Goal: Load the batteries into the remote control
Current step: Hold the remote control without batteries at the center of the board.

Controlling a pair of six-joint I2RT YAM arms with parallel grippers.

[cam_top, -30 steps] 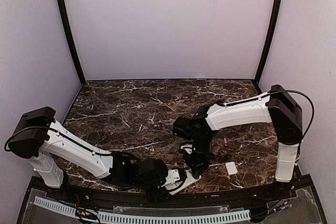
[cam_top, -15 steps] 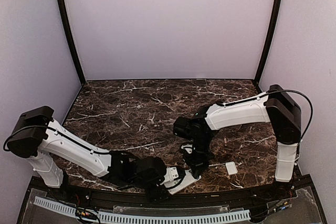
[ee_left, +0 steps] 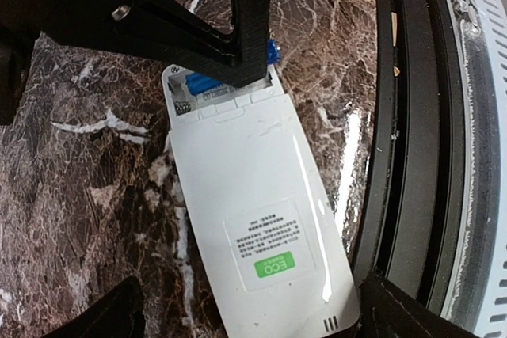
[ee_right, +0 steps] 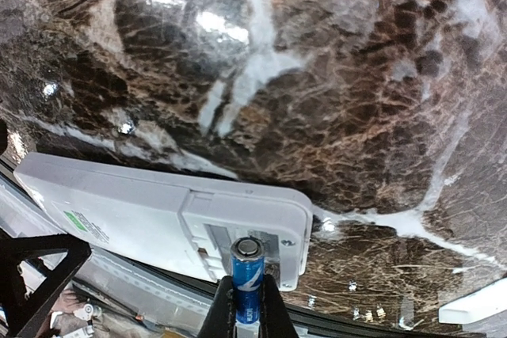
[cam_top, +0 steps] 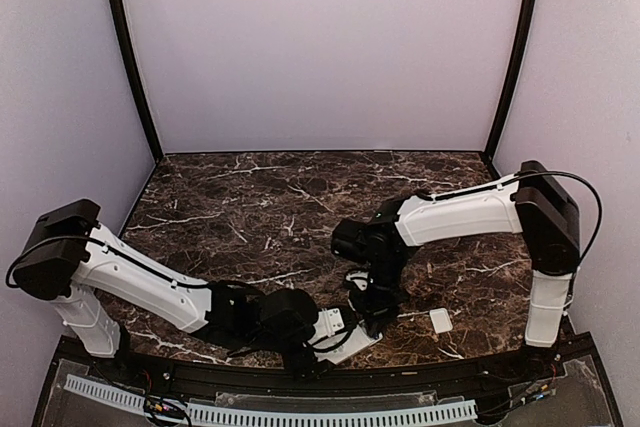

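Note:
The remote control lies back up near the table's front edge, green label showing, its battery bay open at one end. My right gripper is shut on a blue battery, whose metal tip hangs just over the bay. In the left wrist view its black fingers cover the bay, with blue showing beside them. My left gripper is open, its jaws wide on either side of the remote's labelled end. From above, the remote lies between both grippers.
A small white cover piece lies on the marble right of the remote. The table's black front rail runs close along the remote's side. A white slotted strip lies beyond that rail.
My left gripper's jaws have spread wider, away from the remote's sides. The right gripper with the battery has stayed over the open bay.

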